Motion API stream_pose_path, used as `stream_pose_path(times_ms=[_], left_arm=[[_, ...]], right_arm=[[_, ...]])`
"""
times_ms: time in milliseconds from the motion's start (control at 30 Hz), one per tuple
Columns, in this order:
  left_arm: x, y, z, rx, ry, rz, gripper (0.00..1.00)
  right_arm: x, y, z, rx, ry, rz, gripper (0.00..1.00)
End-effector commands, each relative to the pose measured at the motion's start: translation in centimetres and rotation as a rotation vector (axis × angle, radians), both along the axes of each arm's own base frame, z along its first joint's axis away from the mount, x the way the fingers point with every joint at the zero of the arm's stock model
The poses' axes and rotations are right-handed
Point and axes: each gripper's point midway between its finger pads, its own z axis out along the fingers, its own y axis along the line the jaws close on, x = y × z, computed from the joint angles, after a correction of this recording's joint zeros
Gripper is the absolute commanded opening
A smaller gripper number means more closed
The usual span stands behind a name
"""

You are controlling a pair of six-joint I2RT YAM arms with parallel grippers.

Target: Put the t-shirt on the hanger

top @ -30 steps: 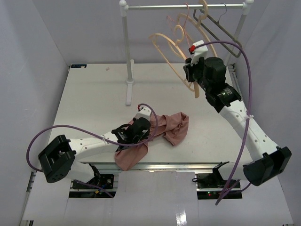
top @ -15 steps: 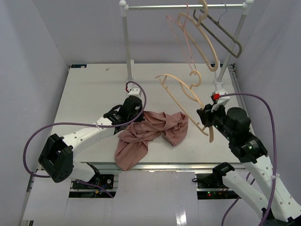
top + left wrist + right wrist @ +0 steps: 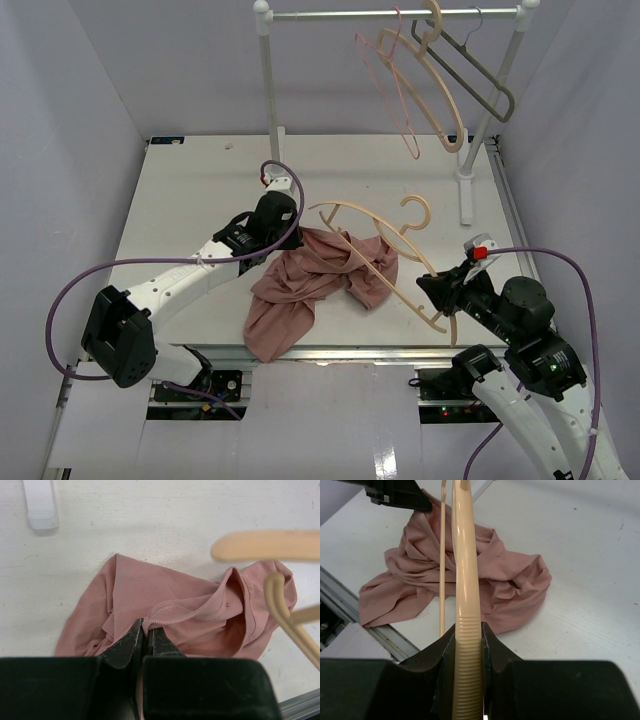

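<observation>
Jaws of the left gripper are pinched together on the ribbed collar of the t-shirt, a dusty-pink crumpled heap on the counter. Over its right side slants the pale wooden hanger, its ribbed end clamped in the right gripper.

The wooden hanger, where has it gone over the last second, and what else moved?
The right gripper, shut on the hanger, carried it from up by the rack down and nearer, over the t-shirt's right side. The left gripper rose a little and shifted slightly farther away, still pinching the collar. The rack and the other hangers on it stayed put.
</observation>
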Motion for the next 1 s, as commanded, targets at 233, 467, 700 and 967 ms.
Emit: stream_pose_path(times_ms=[233, 467, 700, 967], left_arm=[[0.7, -0.1, 2.7, -0.016, -0.040, -0.003, 0.00], [0.5, -0.1, 3.3, -0.013, -0.053, -0.025, 0.00], [0.5, 0.3, 3.3, 0.019, -0.052, -0.028, 0.00], [0.8, 0.5, 2.5, 0.052, -0.031, -0.016, 0.00]], right_arm=[[-3.2, -0.3, -0.6, 0.012, 0.091, 0.057, 0.08], [-3.3, 0.1, -1.0, 0.005, 0.103, 0.080, 0.08], [-3.1, -0.4, 0.0, 0.014, 0.066, 0.051, 0.08], [-3.3, -0.8, 2.2, 0.044, 0.019, 0.030, 0.08]])
